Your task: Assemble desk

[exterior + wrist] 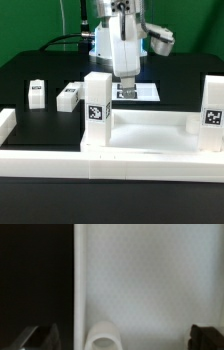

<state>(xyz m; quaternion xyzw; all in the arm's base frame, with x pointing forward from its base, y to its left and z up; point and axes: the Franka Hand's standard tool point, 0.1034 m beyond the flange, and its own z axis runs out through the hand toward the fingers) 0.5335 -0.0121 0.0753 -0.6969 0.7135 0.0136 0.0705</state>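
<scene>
Green cloth hung behind the black desk (40, 65), whose dark top filled most of the exterior view. A long white border wall (110, 160) ran along the desk's near edge and turned up the edge on the exterior view's left. Just behind that wall lay the white plastic rectangular tray-like tabletop (150, 128), rim upward, reaching toward the near corner on the exterior view's right.

Two white square plastic legs bearing black-and-white tags stood upright on it. The left-end leg (96, 100) was at its end on the exterior view's left and the right-end leg (213, 105) at the opposite end. How they sat in the sockets could not be told.

Two more such legs lay on the desk toward the edge on the exterior view's left. The outer loose leg (37, 92) and the inner loose leg (68, 96) were apart from each other and from the tabletop.

Near the desk's middle, behind the tabletop, lay the thin flat white marker board (146, 92), and the white two-finger gripper (127, 90) hung over the tabletop's far rim, pointing down. In the wrist view the gripper (122, 338) had its dark fingers (40, 337) released and spread wide. A small rounded white shape (103, 339) sat between them, touching neither, and I could not tell what it was.
</scene>
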